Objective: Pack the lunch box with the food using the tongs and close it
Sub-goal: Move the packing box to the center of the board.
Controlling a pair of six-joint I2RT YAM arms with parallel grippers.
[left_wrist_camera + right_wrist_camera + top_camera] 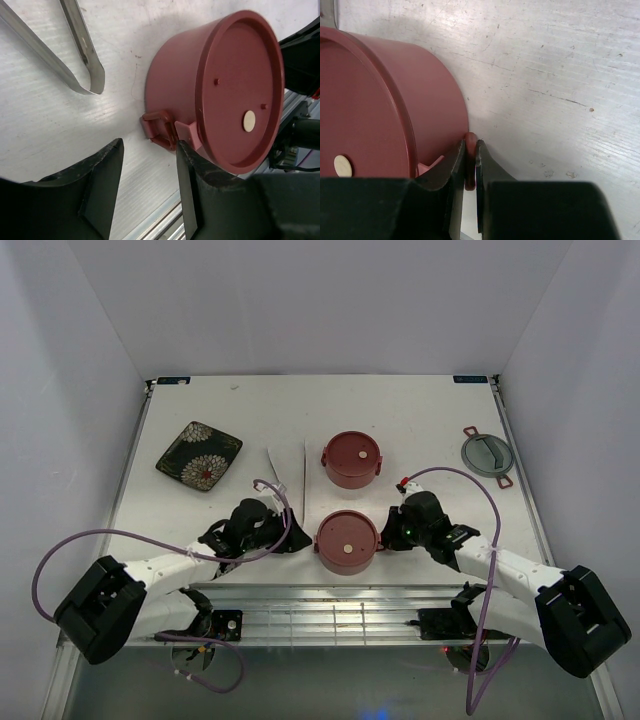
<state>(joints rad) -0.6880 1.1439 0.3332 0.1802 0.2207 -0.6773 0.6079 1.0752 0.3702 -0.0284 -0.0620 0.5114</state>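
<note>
Since flat lids cover both, the insides of the lunch box's near tier [346, 545] and far tier [351, 460] are hidden. They stand on the table [420, 410], the near one between the arms. The right pincer [471, 143] is clamped on the near tier's right handle [470, 170], which is mostly buried between the fingers. The left pincer [150, 150] gapes at the left handle [159, 127]; whether they touch is unclear. The tongs [85, 45] lie beside the near tier, their joined end in view.
</note>
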